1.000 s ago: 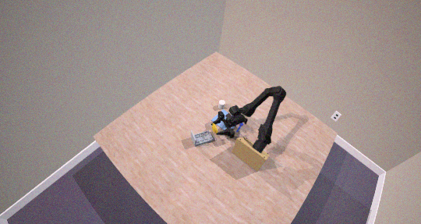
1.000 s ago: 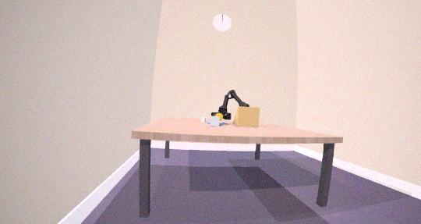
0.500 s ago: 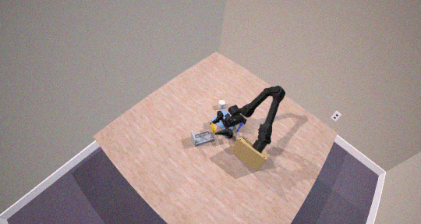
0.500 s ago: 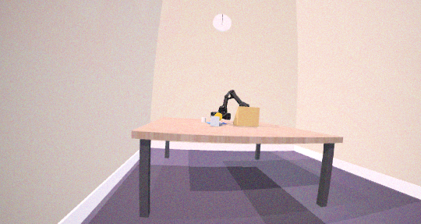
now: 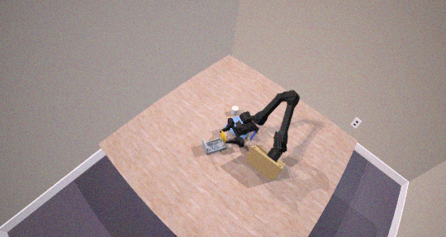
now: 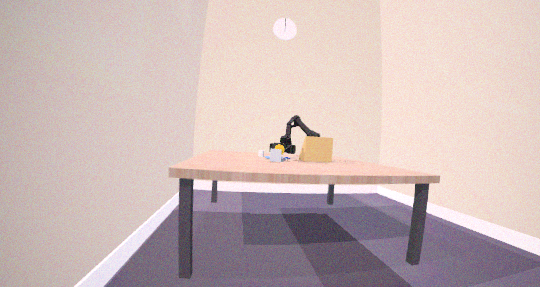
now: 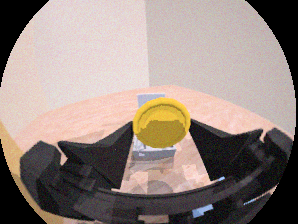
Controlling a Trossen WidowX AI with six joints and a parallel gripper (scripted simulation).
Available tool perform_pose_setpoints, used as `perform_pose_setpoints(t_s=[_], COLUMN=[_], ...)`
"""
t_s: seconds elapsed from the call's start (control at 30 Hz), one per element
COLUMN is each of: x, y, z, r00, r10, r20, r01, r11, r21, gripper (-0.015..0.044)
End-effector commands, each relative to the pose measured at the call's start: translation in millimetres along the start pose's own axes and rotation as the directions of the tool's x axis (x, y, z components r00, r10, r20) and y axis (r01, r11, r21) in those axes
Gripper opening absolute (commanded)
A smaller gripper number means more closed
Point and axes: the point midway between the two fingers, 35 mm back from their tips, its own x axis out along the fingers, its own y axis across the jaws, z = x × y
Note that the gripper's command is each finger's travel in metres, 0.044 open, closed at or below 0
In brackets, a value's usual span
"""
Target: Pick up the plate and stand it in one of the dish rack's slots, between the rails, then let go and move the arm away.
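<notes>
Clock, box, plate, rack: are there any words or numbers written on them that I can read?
No readable text anywhere.
Wall clock: no numerals can be made out, too small.
Tan box: plain, no label.
Yellow plate, held in the end effector: plain.
Dish rack: no markings visible.
Wall outlet: no text.
</notes>
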Motion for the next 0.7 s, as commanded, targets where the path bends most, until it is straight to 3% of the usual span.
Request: perform_pose_setpoints(t_s=[0.0,0.67], x=[10,30], y=[4,9], z=[1,3], r00=[1.000,1.000], r10=[0.006,-0.006], r20=[0.001,0.003], r01=[-0.006,0.006], r11=[1.000,1.000], r21=[0.003,-0.010], gripper=[0.0000,0.0000])
